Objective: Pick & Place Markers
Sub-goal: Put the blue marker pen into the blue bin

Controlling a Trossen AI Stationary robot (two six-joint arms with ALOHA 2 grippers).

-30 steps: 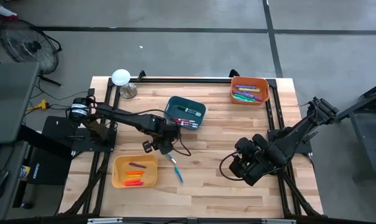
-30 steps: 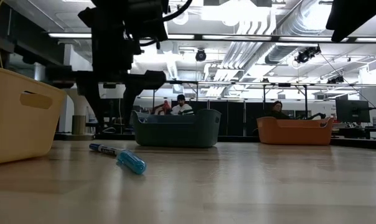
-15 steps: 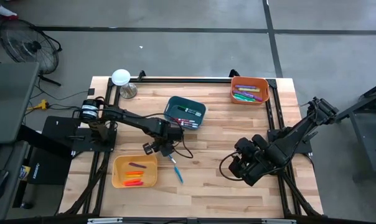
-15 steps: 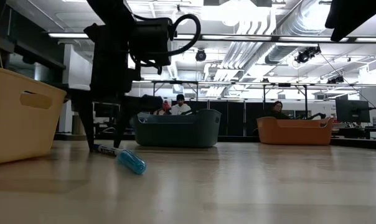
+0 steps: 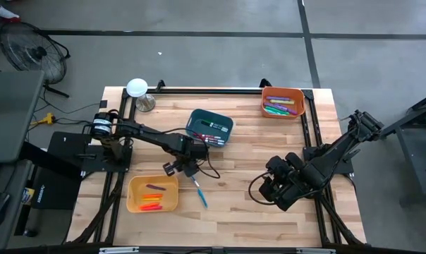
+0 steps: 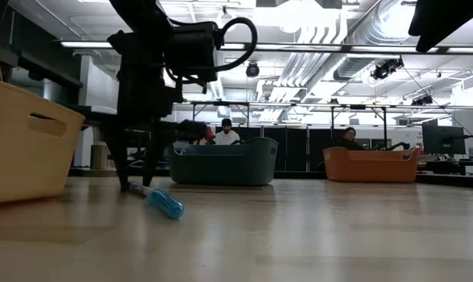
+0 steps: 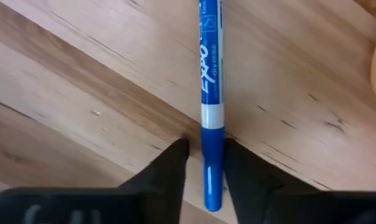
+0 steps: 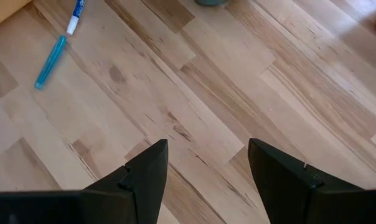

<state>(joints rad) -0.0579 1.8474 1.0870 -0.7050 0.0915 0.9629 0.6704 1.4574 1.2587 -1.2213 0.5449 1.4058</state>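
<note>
Left gripper [image 7: 203,171] is down on the table [image 5: 241,212], fingers [image 7: 172,168] straddling the capped end of a blue marker [image 7: 211,93] and nearly pinching it; can't tell if they're touching the barrel. A light-blue marker [image 5: 202,198] lies just past that one (end to end), yellow bin [image 5: 152,195] beside the gripper. Right gripper [image 8: 206,165] sits well off to the side, jaws spread, nothing between them.

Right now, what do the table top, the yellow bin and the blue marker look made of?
Table top: light wood planks, matte, grain and seams showing. Yellow bin: looks like moulded plastic, smooth, with a cut-out handle slot. Blue marker: probably plastic, glossy barrel with printed lettering.
</note>
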